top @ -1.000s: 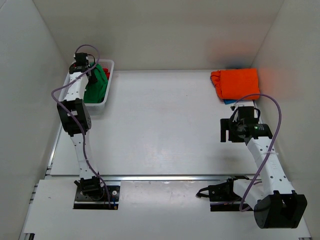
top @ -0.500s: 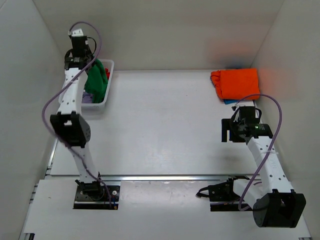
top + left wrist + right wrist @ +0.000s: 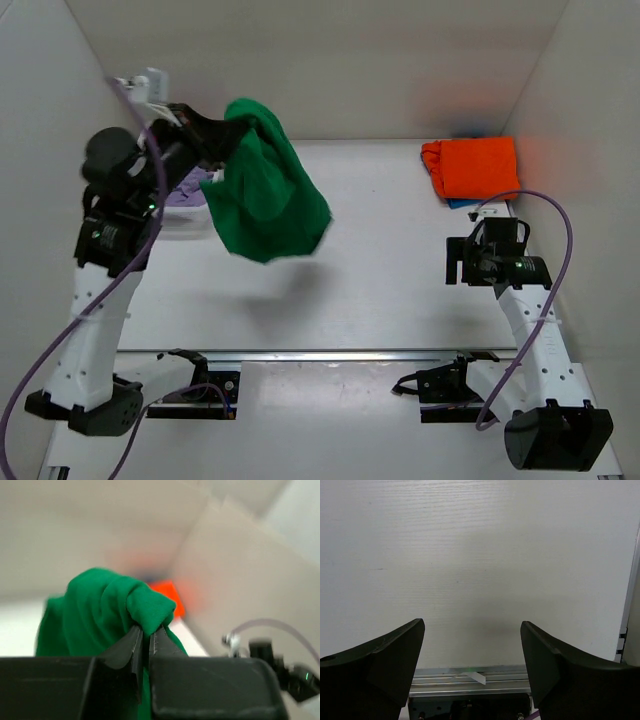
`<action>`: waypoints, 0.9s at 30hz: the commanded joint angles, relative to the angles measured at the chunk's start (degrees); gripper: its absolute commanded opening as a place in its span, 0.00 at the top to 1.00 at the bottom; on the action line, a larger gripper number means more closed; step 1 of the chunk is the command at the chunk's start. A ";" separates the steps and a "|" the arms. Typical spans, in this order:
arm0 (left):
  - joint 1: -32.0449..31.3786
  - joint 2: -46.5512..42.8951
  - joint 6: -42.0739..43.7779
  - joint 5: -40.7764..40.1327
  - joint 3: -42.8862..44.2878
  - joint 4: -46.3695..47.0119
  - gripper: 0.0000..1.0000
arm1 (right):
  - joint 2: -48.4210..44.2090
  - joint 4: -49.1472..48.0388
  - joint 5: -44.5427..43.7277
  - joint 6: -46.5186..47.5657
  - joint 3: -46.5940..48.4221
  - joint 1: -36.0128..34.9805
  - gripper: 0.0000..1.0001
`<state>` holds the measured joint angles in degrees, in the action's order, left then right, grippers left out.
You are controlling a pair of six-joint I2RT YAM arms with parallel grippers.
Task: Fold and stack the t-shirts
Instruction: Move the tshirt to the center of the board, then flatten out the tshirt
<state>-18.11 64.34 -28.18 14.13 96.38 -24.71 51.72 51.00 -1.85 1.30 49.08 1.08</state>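
Hoisted from the basket (image 3: 190,230), the green t-shirt (image 3: 270,205) hangs unfolded in the left pincer's (image 3: 146,631) grip, right pincer (image 3: 472,625) agape; orange t-shirt (image 3: 472,167) already folded.

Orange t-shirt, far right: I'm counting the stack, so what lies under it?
A sliver of blue cloth shows at the near edge of the orange t-shirt; the rest, and anything more beneath, is covered.

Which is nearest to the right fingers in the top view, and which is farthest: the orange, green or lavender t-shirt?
1. Orange t-shirt, far right corner.
2. Green t-shirt, hanging left of centre.
3. Lavender t-shirt, far left edge.
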 commanded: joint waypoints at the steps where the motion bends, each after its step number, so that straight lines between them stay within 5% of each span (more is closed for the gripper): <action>1: 0.88 6.68 -2.24 10.72 -7.86 -7.26 1.00 | -1.36 -1.34 0.52 0.46 -0.12 -0.73 0.25; 6: 2.19 4.66 -0.29 10.92 -35.84 -5.10 0.97 | -2.32 -3.18 11.74 -3.13 -0.73 -2.39 0.25; 8: 4.39 4.40 -0.99 10.92 -44.03 0.25 0.67 | -1.98 -6.07 14.92 -6.99 -2.23 -4.85 0.25; 11: 7.74 3.96 -0.30 11.80 -51.10 2.47 0.52 | -1.37 -11.71 15.03 -14.12 -6.01 -15.63 0.26; 12: 4.69 -1.96 -0.12 6.58 -53.46 0.21 0.49 | 2.12 -19.46 16.68 -23.44 -9.49 -28.64 0.29; 18: 4.75 -6.68 -1.53 6.08 -61.91 1.77 0.53 | 8.64 -34.62 13.63 -31.79 -11.55 -46.94 0.29; 21: 5.71 -5.54 -0.73 5.48 -62.80 1.86 0.71 | 19.25 -37.90 9.95 -31.54 -7.26 -58.35 0.30; 24: 5.10 -5.97 -1.25 4.68 -62.98 2.20 0.59 | 28.40 -37.03 6.87 -29.43 -0.93 -63.38 0.29; 27: 5.97 -6.94 -1.70 4.94 -63.59 2.47 0.60 | 34.21 -37.64 4.93 -28.11 2.24 -65.59 0.29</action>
<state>-12.91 59.33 -29.61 19.42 32.71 -23.70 82.78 17.39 7.51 -27.31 47.70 -63.00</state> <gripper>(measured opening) 0.407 0.709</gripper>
